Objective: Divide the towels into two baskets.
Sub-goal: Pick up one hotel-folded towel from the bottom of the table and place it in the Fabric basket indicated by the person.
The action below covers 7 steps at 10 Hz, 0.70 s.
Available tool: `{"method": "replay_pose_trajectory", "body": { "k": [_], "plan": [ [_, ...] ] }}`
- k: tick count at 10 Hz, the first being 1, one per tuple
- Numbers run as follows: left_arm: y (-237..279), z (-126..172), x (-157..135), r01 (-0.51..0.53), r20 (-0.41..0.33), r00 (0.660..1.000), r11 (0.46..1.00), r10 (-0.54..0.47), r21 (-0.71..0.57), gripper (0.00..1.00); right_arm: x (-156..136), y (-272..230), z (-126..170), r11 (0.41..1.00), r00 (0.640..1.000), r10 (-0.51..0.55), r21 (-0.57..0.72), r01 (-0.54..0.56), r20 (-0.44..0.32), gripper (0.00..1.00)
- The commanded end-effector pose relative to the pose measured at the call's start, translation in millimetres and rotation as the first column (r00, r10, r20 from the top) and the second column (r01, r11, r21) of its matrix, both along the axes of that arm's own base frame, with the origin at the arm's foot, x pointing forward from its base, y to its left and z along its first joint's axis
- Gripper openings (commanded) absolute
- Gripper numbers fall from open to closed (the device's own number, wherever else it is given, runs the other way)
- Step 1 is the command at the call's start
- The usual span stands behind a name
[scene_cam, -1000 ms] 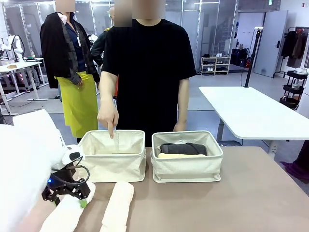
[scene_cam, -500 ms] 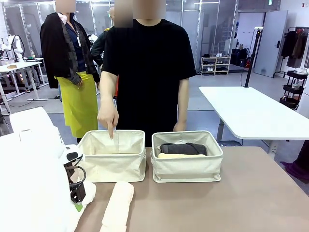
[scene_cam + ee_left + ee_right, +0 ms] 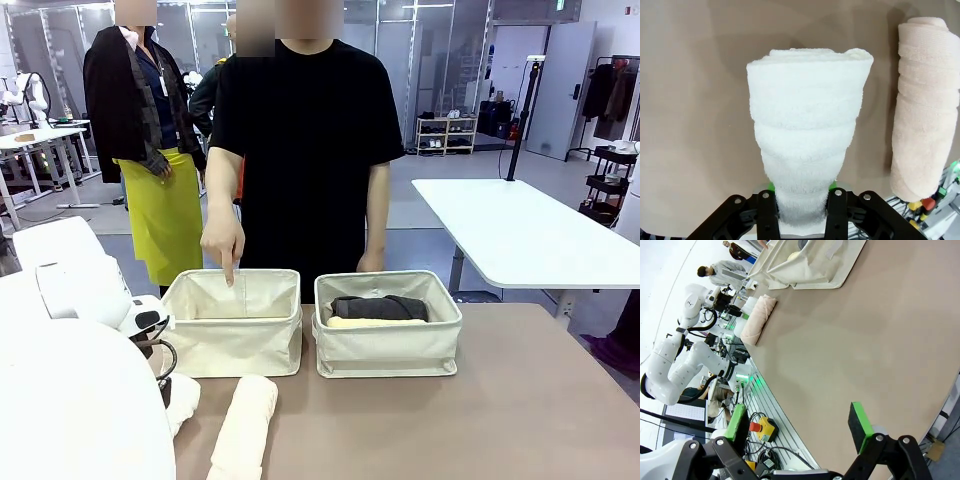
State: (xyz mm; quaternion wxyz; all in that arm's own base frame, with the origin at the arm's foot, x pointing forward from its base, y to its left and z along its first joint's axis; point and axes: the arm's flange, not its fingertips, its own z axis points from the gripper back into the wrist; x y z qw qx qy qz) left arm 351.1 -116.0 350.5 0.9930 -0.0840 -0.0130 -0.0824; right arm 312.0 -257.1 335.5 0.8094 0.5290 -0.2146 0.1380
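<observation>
left tool (image 3: 801, 192): clamped on white towel (image 3: 807, 125) near end, lower centre, left wrist view, seemingly on table (image 3: 690, 100) | handling: soft, light, will sag; mid-roll hold steadier | right tool (image 3: 800, 425): wide, empty

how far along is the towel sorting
Done: the right basket holds the charcoal towel and the pale yellow towel. In hand: the left tool is shut on the white towel. Left: that one and the cream towel beside it, likely for the left basket the person's hand points into.
</observation>
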Motion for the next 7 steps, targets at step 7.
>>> {"method": "replay_pose_trajectory", "body": {
  "k": [7],
  "plan": [
    [1,21,-1,0.118,0.002,0.993,0.99,-0.119,0.07,0.35,-4,0,3,1.0,1.0,0.001,-0.011,-0.001,-0.009,1.0]
  ]
}}
